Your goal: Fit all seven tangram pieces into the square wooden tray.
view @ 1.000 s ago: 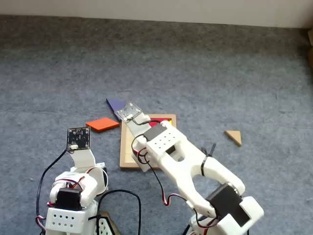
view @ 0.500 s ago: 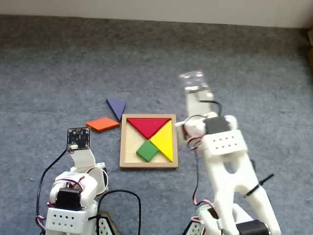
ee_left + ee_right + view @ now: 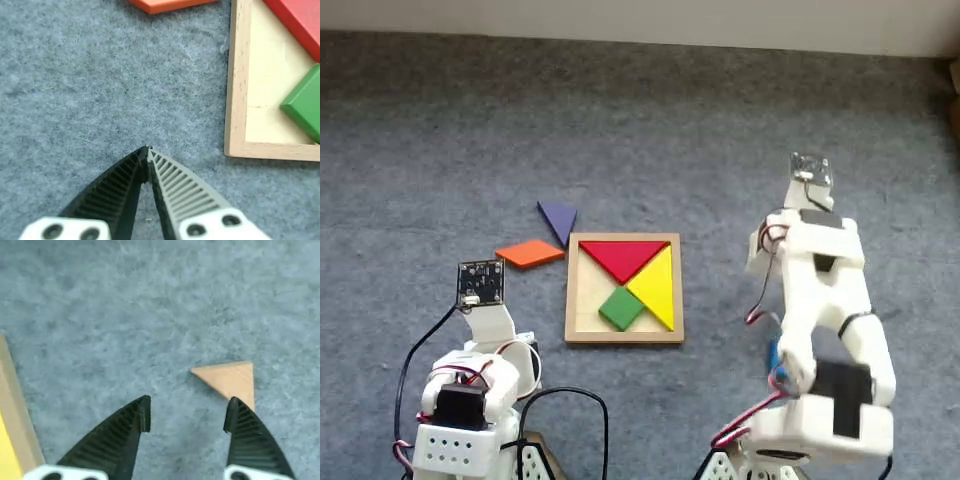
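The square wooden tray [image 3: 576,322] lies mid-table and holds a red triangle [image 3: 620,257], a yellow triangle [image 3: 658,288] and a green square [image 3: 620,308]. A purple triangle [image 3: 558,216] and an orange parallelogram [image 3: 529,253] lie on the carpet just left of the tray. My right gripper [image 3: 187,414] is open above the carpet, and a tan triangle [image 3: 229,379] lies just ahead of one fingertip [image 3: 233,413]. In the high view the right arm [image 3: 820,285] covers that triangle. My left gripper [image 3: 146,151] is shut and empty, near the tray's corner [image 3: 235,145].
Grey carpet covers the whole table. The left arm's base [image 3: 470,400] sits at the front left, its camera module [image 3: 481,282] beside the tray. The tray's edge [image 3: 12,407] shows in the right wrist view, well away from the tan triangle.
The right arm has swung from over the tray's left side across to the right, uncovering the tray and now covering the tan triangle. The left arm has not moved.
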Action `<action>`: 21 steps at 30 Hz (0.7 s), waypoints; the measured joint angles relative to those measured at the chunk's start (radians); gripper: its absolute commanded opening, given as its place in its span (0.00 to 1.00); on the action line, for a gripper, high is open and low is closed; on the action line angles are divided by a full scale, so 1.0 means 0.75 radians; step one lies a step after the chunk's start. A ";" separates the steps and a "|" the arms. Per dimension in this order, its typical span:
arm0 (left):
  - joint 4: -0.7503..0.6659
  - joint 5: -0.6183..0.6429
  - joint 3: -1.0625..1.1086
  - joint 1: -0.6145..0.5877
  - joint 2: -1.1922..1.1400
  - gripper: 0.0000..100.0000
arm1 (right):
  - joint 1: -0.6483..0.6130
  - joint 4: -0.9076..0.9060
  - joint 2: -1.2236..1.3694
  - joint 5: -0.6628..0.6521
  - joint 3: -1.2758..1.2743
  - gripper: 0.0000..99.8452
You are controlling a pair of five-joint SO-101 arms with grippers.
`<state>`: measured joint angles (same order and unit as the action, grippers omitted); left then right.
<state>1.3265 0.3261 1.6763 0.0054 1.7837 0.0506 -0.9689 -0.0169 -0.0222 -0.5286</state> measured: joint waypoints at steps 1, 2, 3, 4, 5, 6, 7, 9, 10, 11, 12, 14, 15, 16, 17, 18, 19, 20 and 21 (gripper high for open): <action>0.000 0.000 0.000 0.000 0.000 0.01 | 0.016 0.000 0.057 0.016 0.041 0.23; 0.000 0.000 0.000 0.000 0.000 0.01 | 0.031 0.000 0.113 0.043 0.082 0.23; 0.000 0.000 0.000 0.000 0.000 0.01 | 0.041 0.000 0.158 0.072 0.119 0.23; 0.000 0.000 0.000 0.000 0.000 0.01 | 0.049 0.000 0.192 0.086 0.160 0.23; 0.000 0.000 0.000 0.000 0.000 0.01 | 0.057 0.000 0.225 0.096 0.192 0.23; 0.000 0.000 0.000 0.000 0.000 0.01 | 0.061 0.000 0.252 0.102 0.221 0.23; 0.000 0.000 0.000 0.000 0.000 0.01 | 0.061 0.000 0.276 0.106 0.245 0.23; 0.000 0.000 0.000 0.000 0.000 0.01 | 0.061 -0.010 0.311 0.106 0.284 0.23; 0.000 0.000 0.000 0.000 0.000 0.01 | 0.061 -0.025 0.319 0.106 0.295 0.23; 0.000 0.000 0.000 0.000 0.000 0.01 | 0.061 -0.041 0.340 0.108 0.315 0.23; 0.000 0.000 0.000 0.000 0.000 0.01 | 0.061 -0.059 0.362 0.113 0.342 0.23; 0.000 0.000 0.000 0.000 0.000 0.01 | 0.061 -0.104 0.397 0.113 0.389 0.20; 0.000 0.000 0.000 0.000 0.000 0.01 | 0.061 -0.127 0.417 0.113 0.413 0.19; 0.000 0.000 0.000 0.000 0.000 0.01 | 0.061 -0.149 0.440 0.113 0.442 0.18; 0.000 0.000 0.000 0.000 0.000 0.01 | 0.072 -0.172 0.458 0.113 0.464 0.17; 0.000 0.000 0.000 0.000 0.000 0.01 | 0.076 -0.196 0.475 0.113 0.491 0.17; 0.000 0.000 0.000 0.000 0.000 0.01 | 0.078 -0.221 0.485 0.113 0.509 0.17; 0.000 0.000 0.000 0.000 0.000 0.01 | 0.070 -0.239 0.489 0.113 0.520 0.17; 0.000 0.000 0.000 0.000 0.000 0.01 | 0.053 -0.268 0.489 0.106 0.528 0.17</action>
<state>1.3265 0.3261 1.6763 0.0054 1.7837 0.0905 -1.1699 0.3498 0.0575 -0.1327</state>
